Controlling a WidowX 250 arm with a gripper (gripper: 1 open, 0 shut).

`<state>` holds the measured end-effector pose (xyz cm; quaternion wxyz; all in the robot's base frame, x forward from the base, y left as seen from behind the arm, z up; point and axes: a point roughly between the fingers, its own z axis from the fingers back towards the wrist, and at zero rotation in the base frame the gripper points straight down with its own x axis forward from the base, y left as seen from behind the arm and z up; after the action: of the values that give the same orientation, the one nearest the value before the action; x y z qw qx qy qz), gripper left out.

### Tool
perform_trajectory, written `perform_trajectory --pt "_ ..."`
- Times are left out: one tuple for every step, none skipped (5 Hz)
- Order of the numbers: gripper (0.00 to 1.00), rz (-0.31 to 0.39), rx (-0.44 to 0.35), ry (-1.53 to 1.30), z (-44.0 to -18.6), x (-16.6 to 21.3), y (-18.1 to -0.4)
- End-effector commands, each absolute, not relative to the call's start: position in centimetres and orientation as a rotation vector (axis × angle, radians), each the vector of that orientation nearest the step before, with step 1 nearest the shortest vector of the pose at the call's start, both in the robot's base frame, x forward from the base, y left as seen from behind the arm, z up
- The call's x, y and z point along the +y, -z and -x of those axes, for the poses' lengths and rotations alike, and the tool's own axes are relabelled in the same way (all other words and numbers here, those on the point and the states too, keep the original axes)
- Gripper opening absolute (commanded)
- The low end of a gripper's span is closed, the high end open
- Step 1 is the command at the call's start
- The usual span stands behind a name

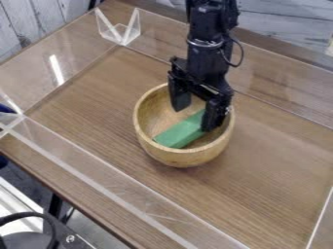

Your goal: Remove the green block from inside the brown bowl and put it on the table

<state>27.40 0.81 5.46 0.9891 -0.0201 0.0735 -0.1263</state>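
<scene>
The brown bowl (147, 127) stands near the middle of the table (86, 101). Inside it lies the green block (178, 134), slanted from the bowl's floor up toward the far right wall. My black gripper (200, 114) reaches straight down into the bowl from above. It is open, with one finger on each side of the block's upper end, and bowl wood shows in the gap between the fingers. The block's upper end is partly hidden behind the fingers. I cannot tell whether the fingers touch the block.
Low clear acrylic walls edge the table, with a corner piece (120, 27) at the back left and a long front wall (92, 173) at the near left, away from the bowl. Bare wood lies to the left and right of the bowl.
</scene>
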Motion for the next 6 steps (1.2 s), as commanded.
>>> perform_trajectory --pt "1.0 0.025 0.072 0.251 -28.5 1.1 -6.9" --pt "1.0 0.026 0.081 0.249 -28.4 1.2 -6.3" --pt "1.0 0.026 0.09 0.248 -28.3 1.3 -5.8" --pt "1.0 0.028 0.103 0.248 -28.1 1.4 -5.0" --pt "1.0 0.023 0.091 0.248 -28.1 1.4 -5.4" --pt "1.0 0.023 0.094 0.245 -28.1 1.5 -5.2"
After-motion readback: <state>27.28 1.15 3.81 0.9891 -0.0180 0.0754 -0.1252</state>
